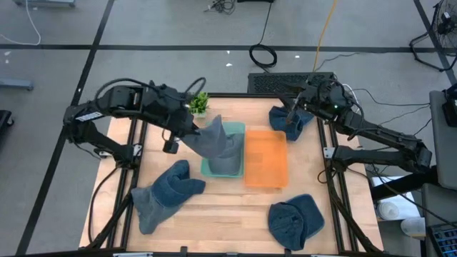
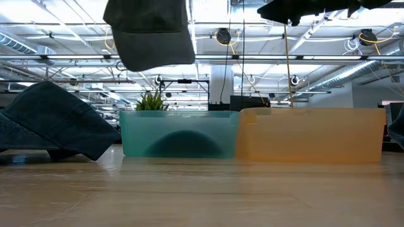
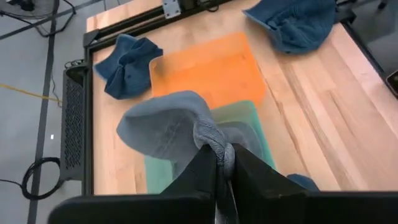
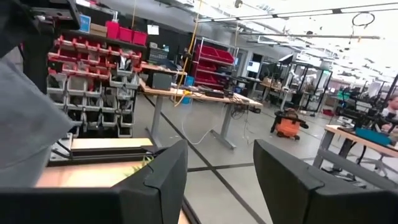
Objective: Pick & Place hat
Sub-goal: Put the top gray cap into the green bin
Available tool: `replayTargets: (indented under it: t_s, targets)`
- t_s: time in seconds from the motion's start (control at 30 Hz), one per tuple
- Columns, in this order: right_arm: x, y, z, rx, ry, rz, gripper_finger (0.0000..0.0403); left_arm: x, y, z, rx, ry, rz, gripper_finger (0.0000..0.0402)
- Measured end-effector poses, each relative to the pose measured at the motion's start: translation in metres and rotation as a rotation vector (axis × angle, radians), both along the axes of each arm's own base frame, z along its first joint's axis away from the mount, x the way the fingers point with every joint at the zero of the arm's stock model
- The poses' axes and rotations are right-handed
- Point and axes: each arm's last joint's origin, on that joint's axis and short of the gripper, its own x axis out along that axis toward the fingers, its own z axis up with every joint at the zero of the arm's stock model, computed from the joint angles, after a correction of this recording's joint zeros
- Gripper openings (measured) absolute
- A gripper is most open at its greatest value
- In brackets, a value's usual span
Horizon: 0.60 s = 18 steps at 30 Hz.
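Your left hand (image 3: 222,163) is clamped on a pinch of fabric at the edge of the grey hat (image 1: 214,139), so the hat hangs free below the fingers instead of dragging on the tabletop (image 1: 214,214). In the low view the hat is clearly off the surface, and from above it sits over the teal bin (image 1: 230,170). That suggests the hat is being carried there for release. Holding it by one edge keeps the hat's bulk under the hand, which should let it drop inside the bin walls.

Just beyond the hand, touching the teal bin's side, is the orange bin (image 1: 266,157); keep the hanging cloth from drifting across the shared wall. A small green plant (image 1: 199,104) stands close beside the hand, at the tabletop's far edge, and could be brushed on a swing.

Three more blue hats lie well apart from the hand: one on the near left (image 1: 166,193), one on the near right (image 1: 295,221), and one at the far right corner (image 1: 291,118).

Your right hand (image 1: 291,117) is up by that corner hat with its fingers parted and nothing between them.
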Motion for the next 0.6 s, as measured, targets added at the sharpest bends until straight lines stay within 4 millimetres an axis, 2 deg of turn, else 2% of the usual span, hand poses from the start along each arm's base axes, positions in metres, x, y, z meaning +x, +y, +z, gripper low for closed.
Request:
replayTargets:
  t_s: [0.23,0.6]
  targets:
    - [0.000,0.000,0.000,-0.068,0.035,-0.009,0.0174,0.020,-0.008,-0.016,0.073,0.086,-0.006,0.0025]
    - [0.000,0.000,0.000,-0.025,0.014,-0.002,0.0174,0.049,-0.017,-0.034,0.137,0.115,-0.078,0.0025]
